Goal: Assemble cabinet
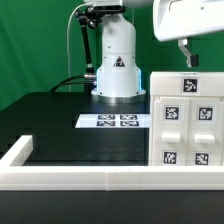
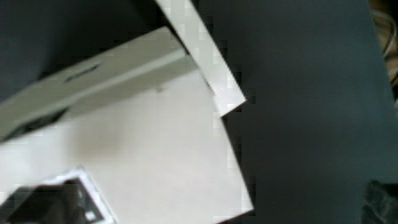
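The cabinet [image 1: 187, 118] is a white box with several black-and-white tags on its front and stands on the black table at the exterior view's right. My gripper [image 1: 187, 58] hangs from the white hand at the top right, a little above the cabinet's top and apart from it. Its fingers are small and blurred there, so I cannot tell how the jaws stand. The left part of the wrist view is filled by a flat white face of the cabinet [image 2: 143, 130] with part of a tag at one corner and a thin white edge strip [image 2: 205, 55]. My fingertips show in its bottom corners.
The marker board [image 1: 115, 121] lies flat in front of the white robot base [image 1: 115, 65]. A long white rail [image 1: 90, 176] edges the table's front and turns up the exterior view's left side. A green backdrop stands behind.
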